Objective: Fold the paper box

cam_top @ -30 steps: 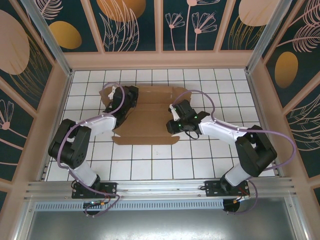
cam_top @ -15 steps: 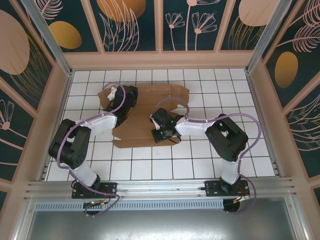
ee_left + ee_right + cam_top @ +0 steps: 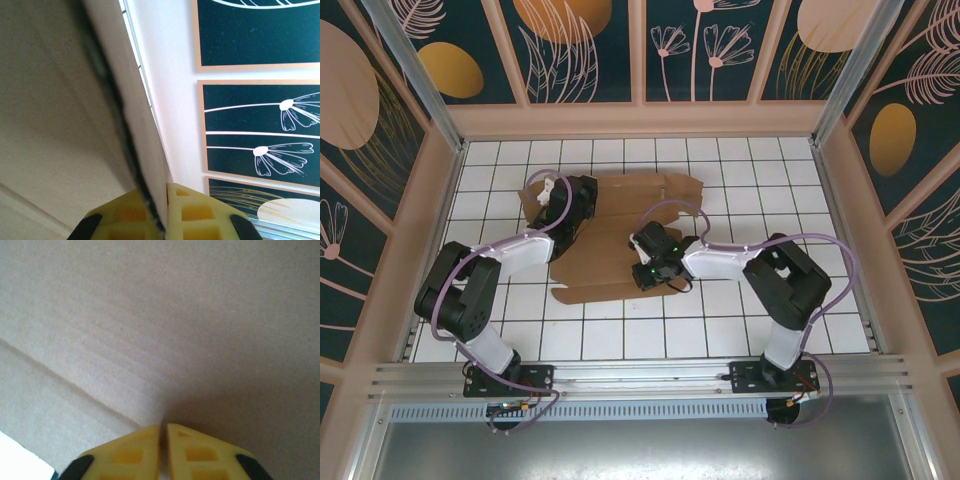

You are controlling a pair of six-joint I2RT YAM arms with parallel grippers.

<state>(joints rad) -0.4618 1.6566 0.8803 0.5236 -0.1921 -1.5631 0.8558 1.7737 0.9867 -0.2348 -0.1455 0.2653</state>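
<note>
Brown cardboard box (image 3: 610, 235) on the white tiled table (image 3: 740, 330), left of centre and toward the far wall, mostly flat, with flaps and notches along its edges and creases across it, near edge slightly askew to the tile lines. At the far left corner of the box, left gripper (image 3: 548, 188), arm reaching in from the near left. In the left wrist view, box (image 3: 60, 125) seen edge-on, its dark cut edge running down between the two yellow fingers (image 3: 192, 212) and pinched there, jaws closed tight on it; patterned wall panels (image 3: 260, 30) beyond. Over the middle of the box, toward its near edge, right gripper (image 3: 642, 250), arm coming in low from the right. In the right wrist view, right gripper (image 3: 163, 432) nose-down, close against the box (image 3: 175, 315), fingers brought together with a hairline gap between the tips, nothing caught between them. One crease slanting across the lower left of that view, and a sliver of white table at the bottom left corner.
</note>
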